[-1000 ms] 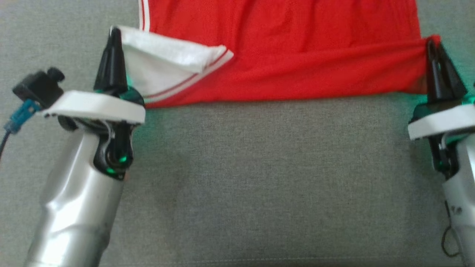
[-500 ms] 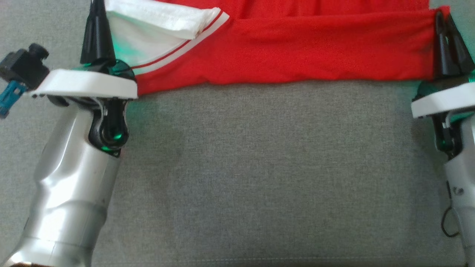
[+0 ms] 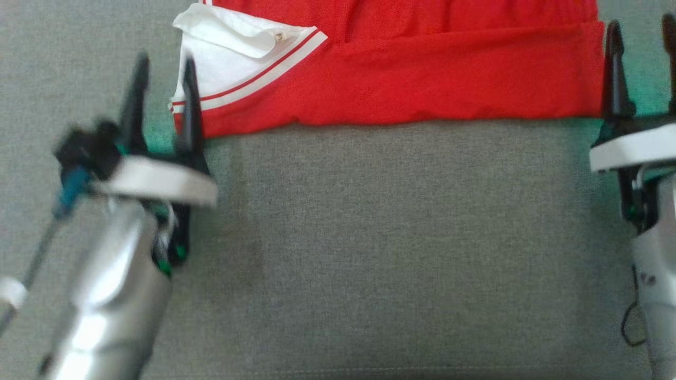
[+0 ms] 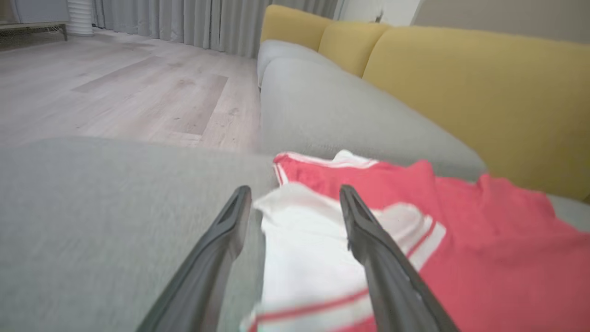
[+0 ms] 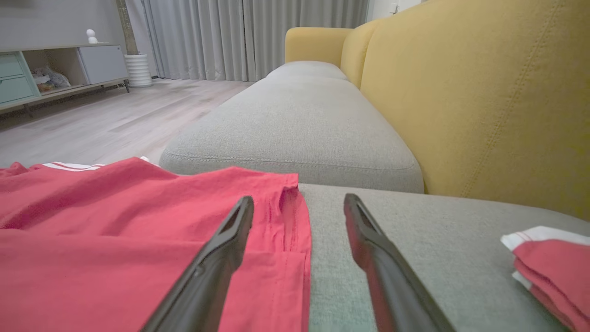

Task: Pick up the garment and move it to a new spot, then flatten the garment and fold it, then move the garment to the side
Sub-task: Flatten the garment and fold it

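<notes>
**Open grippers at the jersey's near corners**

Above the grey fabric sofa cushion (image 3: 369,237), the left gripper (image 3: 165,68) stands wide astride the white-sleeved near left corner of the folded red jersey garment (image 3: 422,79). The right gripper (image 3: 640,31), equally wide, straddles its near right corner. The garment lies along the cushion's far edge.

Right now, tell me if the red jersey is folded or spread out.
Folded: the jersey has a doubled band along its near edge, and its white sleeve is turned in over the red.
</notes>
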{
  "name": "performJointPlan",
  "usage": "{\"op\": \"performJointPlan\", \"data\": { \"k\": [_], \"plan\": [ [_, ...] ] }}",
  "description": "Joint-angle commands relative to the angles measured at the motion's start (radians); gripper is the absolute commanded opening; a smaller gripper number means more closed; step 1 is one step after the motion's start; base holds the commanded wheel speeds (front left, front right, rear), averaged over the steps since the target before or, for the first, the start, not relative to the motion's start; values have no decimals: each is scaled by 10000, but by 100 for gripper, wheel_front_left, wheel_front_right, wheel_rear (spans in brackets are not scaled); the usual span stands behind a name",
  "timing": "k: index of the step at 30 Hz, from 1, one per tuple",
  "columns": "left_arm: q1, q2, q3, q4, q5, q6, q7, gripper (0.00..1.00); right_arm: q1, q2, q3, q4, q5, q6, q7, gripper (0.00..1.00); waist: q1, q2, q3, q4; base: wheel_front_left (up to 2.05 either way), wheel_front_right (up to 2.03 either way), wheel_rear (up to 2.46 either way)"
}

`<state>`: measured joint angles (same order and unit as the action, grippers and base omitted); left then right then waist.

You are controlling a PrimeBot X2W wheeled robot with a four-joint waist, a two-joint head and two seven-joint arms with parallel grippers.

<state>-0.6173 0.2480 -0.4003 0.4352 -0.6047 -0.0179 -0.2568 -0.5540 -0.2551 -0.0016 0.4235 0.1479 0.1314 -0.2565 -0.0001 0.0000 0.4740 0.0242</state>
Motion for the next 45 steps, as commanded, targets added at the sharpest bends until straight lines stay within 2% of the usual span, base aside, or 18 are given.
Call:
{"op": "performJointPlan", "data": {
  "k": [1,6,11,15,16,17,18,19,20,29,30,31,37,45],
  "plan": [
    [362,387,160,-278,160,114,-43,100,318,79,77,-333,-62,-7,-53,100,1,0,-74,-28,0,0,0],
    [1406,422,102,67,467,633,-32,100,667,313,-15,-420,-47,-7,-53,100,1,0,-182,-138,0,0,0],
    [1480,427,85,621,295,594,191,100,762,416,41,-374,-26,-7,-53,100,1,0,-165,-167,0,0,0],
    [1281,453,-47,980,282,391,328,100,730,397,190,-209,57,-7,-53,100,1,0,-145,-172,0,0,0],
    [1235,455,-71,1054,283,352,332,89,718,387,240,-118,92,-7,-53,100,1,0,-148,-170,0,0,0],
    [1190,461,-108,1124,294,310,346,51,703,372,295,-14,128,-7,-53,100,1,0,-158,-163,0,0,0],
    [1145,468,-130,1195,289,264,359,39,687,359,356,109,166,-7,-53,100,1,0,-173,-154,0,0,0],
    [1100,474,-141,1266,273,218,365,15,668,342,416,252,206,-7,-53,100,1,0,-191,-145,0,0,0],
    [1062,482,-171,1325,269,156,374,0,643,315,465,393,233,-7,-53,100,1,0,-215,-130,0,0,0],
    [875,667,-318,1384,282,-205,339,0,195,149,1089,2416,858,-7,124,100,1,0,-532,53,0,0,0],
    [867,693,-327,1353,298,-216,321,0,137,130,1216,2613,980,-7,206,44,1,0,-562,79,0,0,0],
    [868,715,-344,1326,313,-235,307,0,97,107,1354,2756,1118,-7,255,0,1,0,-597,107,0,0,0],
    [1137,854,-384,1062,281,-301,256,0,124,-370,1769,3020,1794,-7,177,0,1,0,-897,167,0,0,0],
    [2222,1144,-314,156,-229,-386,590,0,951,-1167,2176,2460,2508,-7,116,0,1,0,-1576,134,0,0,0]
  ]
}}
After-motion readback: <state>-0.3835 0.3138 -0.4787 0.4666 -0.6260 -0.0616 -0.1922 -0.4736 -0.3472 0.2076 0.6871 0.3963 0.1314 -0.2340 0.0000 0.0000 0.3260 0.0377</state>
